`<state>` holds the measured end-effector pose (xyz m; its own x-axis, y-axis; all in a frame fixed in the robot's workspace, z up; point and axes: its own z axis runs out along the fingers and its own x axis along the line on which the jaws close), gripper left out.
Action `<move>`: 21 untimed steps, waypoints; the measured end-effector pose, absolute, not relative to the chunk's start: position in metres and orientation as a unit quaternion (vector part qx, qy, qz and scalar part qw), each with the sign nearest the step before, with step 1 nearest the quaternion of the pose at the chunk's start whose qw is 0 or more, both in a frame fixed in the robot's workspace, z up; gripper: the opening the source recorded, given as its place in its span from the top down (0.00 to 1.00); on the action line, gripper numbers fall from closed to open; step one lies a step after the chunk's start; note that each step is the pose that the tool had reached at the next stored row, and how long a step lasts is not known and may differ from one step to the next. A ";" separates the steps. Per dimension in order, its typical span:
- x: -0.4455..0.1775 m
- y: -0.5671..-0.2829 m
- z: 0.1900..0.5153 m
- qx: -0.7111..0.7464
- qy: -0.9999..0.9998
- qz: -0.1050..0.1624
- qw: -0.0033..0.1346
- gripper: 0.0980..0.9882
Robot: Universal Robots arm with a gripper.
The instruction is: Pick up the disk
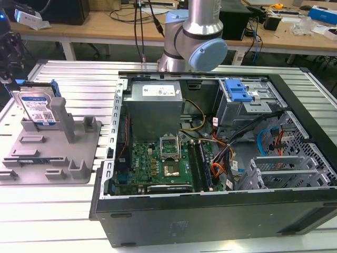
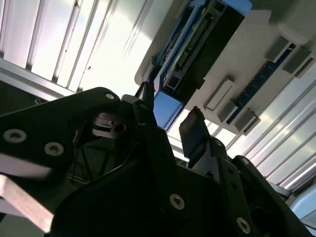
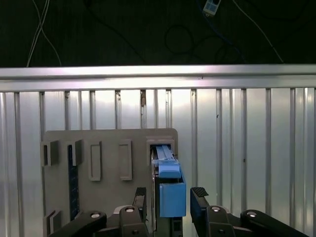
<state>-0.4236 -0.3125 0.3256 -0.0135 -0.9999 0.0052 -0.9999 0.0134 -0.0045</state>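
The disk [image 1: 37,108] stands on edge in a slot of the grey fixture plate [image 1: 79,153] at the exterior view's left, its white-and-blue label facing the camera. In the first wrist view the disk [image 3: 172,197] shows edge-on with its blue rail end. My gripper [image 3: 170,197] is open and straddles it, one dark finger [image 3: 140,196] on each side with small gaps to the disk. The second wrist view shows the same: the disk [image 2: 197,49] runs away from the open gripper [image 2: 168,111], whose fingertips [image 2: 192,128] flank its blue end. In the exterior view my gripper [image 1: 9,79] hangs just above the disk.
An open computer case [image 1: 221,216] with motherboard, cables and a blue drive-bay bracket [image 1: 239,92] takes up the slatted metal table's [image 1: 63,211] middle and right. Upright posts [image 1: 62,118] of the fixture stand close beside the disk. The arm's base [image 1: 197,37] rises behind the case.
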 end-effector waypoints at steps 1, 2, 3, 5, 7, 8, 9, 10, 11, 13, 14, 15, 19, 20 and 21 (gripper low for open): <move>-0.424 -0.312 0.324 0.702 -0.712 0.003 0.000 0.57; -0.424 -0.312 0.323 0.702 -0.712 0.003 0.000 0.57; -0.424 -0.312 0.321 0.702 -0.712 0.003 0.000 0.57; -0.424 -0.312 0.318 0.702 -0.712 0.003 0.000 0.57; -0.424 -0.312 0.314 0.702 -0.712 0.003 0.000 0.57; -0.424 -0.312 0.312 0.702 -0.712 0.003 0.000 0.57; -0.424 -0.312 0.311 0.702 -0.712 0.003 0.000 0.57; -0.424 -0.312 0.310 0.702 -0.712 0.003 0.000 0.57; -0.424 -0.312 0.308 0.702 -0.712 0.003 0.000 0.57; -0.424 -0.312 0.306 0.702 -0.712 0.003 0.000 0.57; -0.424 -0.311 0.305 0.702 -0.712 0.003 0.000 0.57; -0.424 -0.311 0.304 0.702 -0.712 0.003 0.000 0.57; -0.424 -0.311 0.302 0.702 -0.712 0.003 0.000 0.57; -0.424 -0.311 0.301 0.702 -0.712 0.003 0.000 0.57; -0.424 -0.311 0.301 0.702 -0.712 0.003 0.000 0.57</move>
